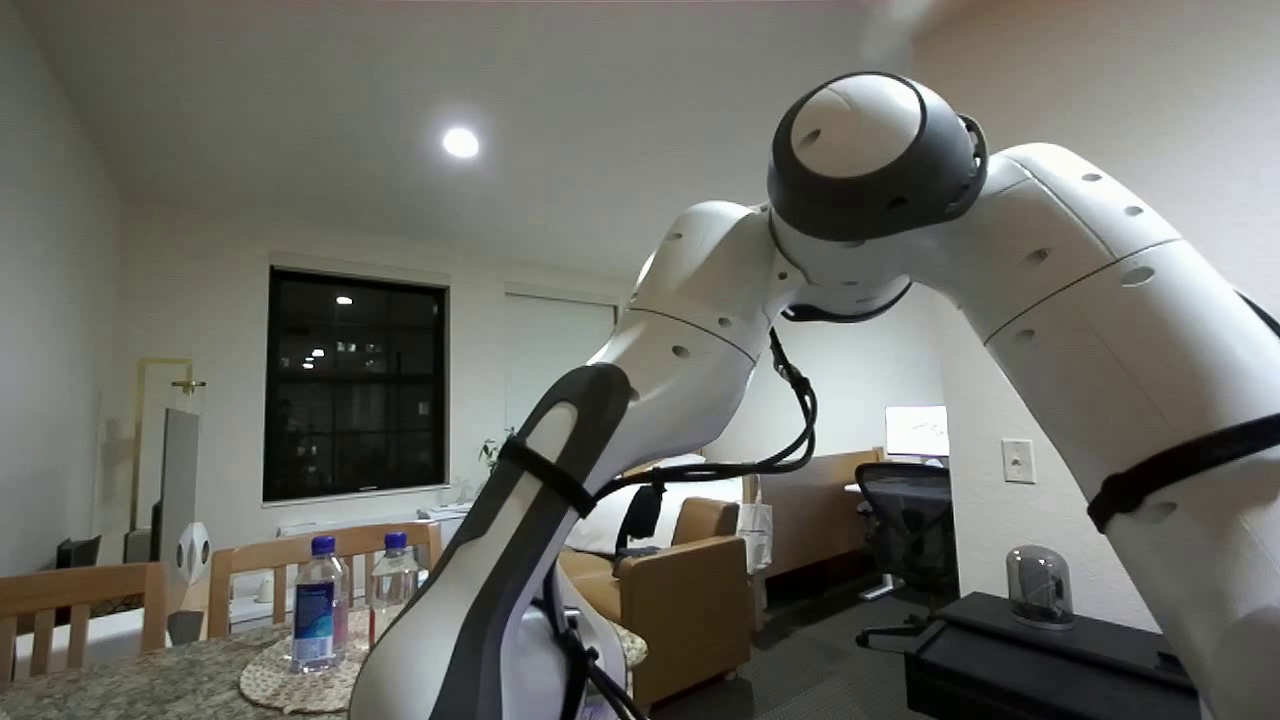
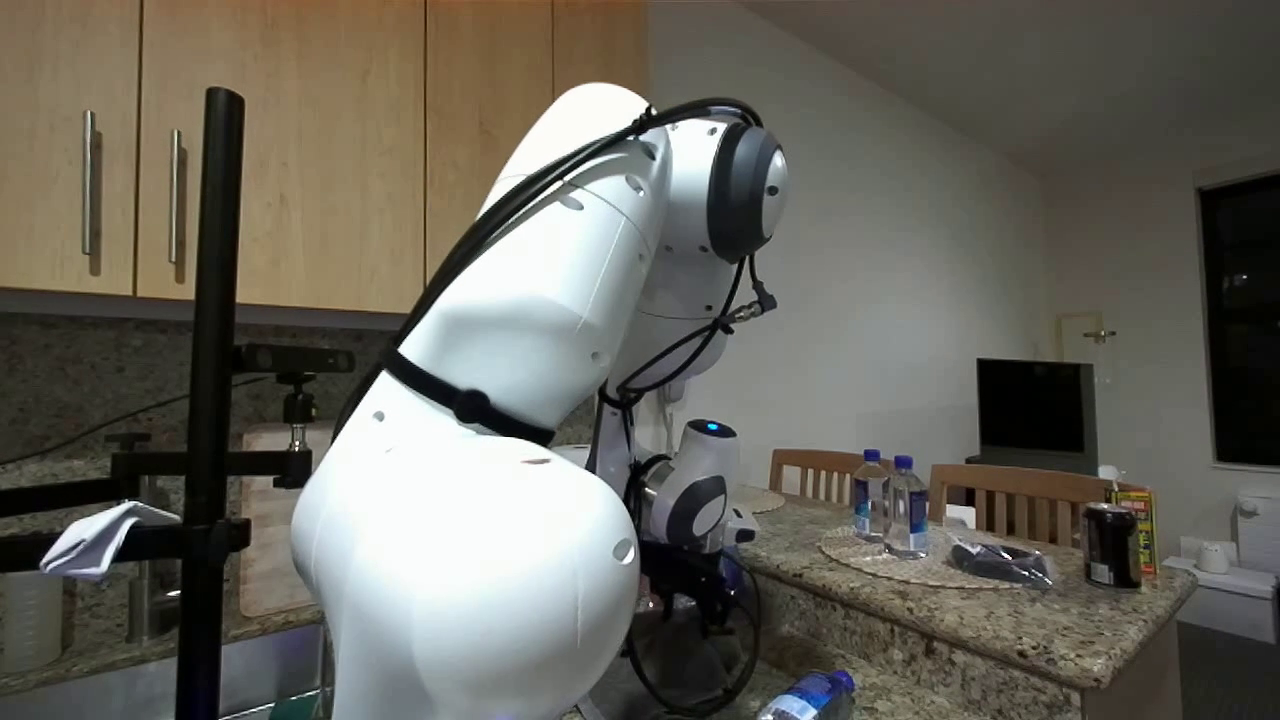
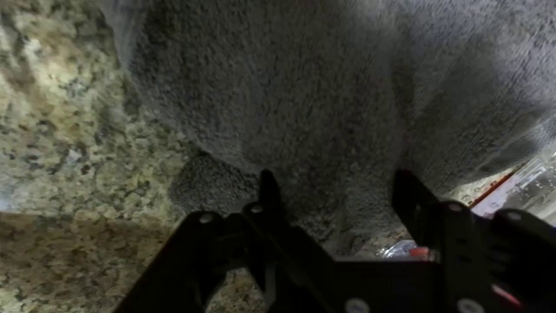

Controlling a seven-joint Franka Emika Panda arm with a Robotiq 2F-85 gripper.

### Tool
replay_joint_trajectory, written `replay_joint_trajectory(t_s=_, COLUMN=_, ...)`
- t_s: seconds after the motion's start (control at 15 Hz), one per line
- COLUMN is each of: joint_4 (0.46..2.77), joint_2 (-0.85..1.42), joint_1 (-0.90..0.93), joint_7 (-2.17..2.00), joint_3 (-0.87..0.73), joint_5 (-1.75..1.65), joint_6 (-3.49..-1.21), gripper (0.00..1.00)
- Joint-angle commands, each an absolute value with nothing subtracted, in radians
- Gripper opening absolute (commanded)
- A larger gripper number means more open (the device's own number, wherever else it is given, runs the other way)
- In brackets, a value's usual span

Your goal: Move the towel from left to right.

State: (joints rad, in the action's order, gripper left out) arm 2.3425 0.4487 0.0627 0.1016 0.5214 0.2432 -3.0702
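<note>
I think the step now is grabbing the gray towel (image 3: 278, 95), with the trip to the right not yet begun. In the wrist view it lies rumpled on the speckled stone counter (image 3: 82, 152), and stone shows to its left. The gripper (image 3: 334, 187) is down low by it, its two fingers (image 3: 270, 193) spread apart with some cloth between them. They are dark and blurry, so I can't be sure whether they touch it. Next, I'd say, they should squeeze a good fold, lift it up and take it right. Now to count: one towel and one gripper. In an exterior view there are two standing water bottles (image 2: 906, 520) far off on the high part of the counter, and one lying water bottle (image 2: 808, 695) nearer and lower. Right of the standing pair come one clear plastic bag (image 2: 1000, 562), one black drink can (image 2: 1111, 545) and one small yellow box (image 2: 1147, 525). Past them are two wooden chairs (image 2: 1030, 484).
</note>
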Motion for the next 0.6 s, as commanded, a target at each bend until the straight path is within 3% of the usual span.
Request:
replay_joint_trajectory(t_s=0.0, joint_4=2.351, joint_2=0.463, joint_1=-0.042, joint_7=0.116, joint_3=0.628, joint_5=0.255, joint_6=-3.097, gripper=0.4)
replay_joint_trajectory(t_s=0.27, joint_4=2.369, joint_2=0.438, joint_1=-0.115, joint_7=0.103, joint_3=0.701, joint_5=0.257, joint_6=-3.088, gripper=0.13)
replay_joint_trajectory(t_s=0.53, joint_4=2.353, joint_2=0.46, joint_1=-0.236, joint_7=0.129, joint_3=0.831, joint_5=0.275, joint_6=-3.043, gripper=0.08)
